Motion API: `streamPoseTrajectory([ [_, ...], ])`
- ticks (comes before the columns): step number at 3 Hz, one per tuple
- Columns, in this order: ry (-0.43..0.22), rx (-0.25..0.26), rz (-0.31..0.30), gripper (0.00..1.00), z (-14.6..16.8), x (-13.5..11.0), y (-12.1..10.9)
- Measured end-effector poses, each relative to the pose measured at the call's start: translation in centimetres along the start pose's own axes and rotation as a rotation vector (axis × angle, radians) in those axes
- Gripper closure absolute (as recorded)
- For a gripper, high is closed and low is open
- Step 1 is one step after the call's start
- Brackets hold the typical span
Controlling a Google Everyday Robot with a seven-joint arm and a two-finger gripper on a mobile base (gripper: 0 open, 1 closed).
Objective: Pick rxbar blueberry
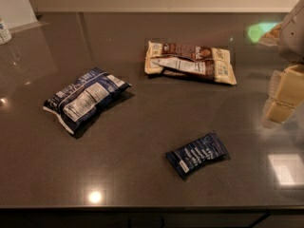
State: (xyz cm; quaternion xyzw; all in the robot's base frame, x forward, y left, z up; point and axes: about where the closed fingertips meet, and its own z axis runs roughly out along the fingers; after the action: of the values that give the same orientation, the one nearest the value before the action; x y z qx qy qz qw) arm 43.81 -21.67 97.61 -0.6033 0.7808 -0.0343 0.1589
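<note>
The rxbar blueberry [197, 154] is a small flat dark navy wrapper with rows of white text. It lies on the dark countertop [142, 175], right of centre and near the front edge, turned at a slight angle. My gripper [281, 96], with cream-coloured parts under a grey arm, hangs at the right edge of the view. It is above the counter, to the right of the bar and farther back, and it touches nothing.
A puffy blue-and-white chip bag [85, 99] lies at the left. Brown-and-cream packages [190, 62] lie at the back centre. A white container [4, 31] stands at the far left. The counter's front edge runs along the bottom of the view.
</note>
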Motion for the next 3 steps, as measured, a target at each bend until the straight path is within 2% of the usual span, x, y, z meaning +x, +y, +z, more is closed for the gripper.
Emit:
streamPoseTrajectory([
  [1, 0.000, 0.000, 0.000, 0.00, 0.0, 0.0, 0.0],
  [2, -0.026, -0.038, -0.053, 0.00, 0.9, -0.6, 0.9],
  [3, -0.079, -0.091, -0.124, 0.00, 2.8, -1.3, 2.7],
])
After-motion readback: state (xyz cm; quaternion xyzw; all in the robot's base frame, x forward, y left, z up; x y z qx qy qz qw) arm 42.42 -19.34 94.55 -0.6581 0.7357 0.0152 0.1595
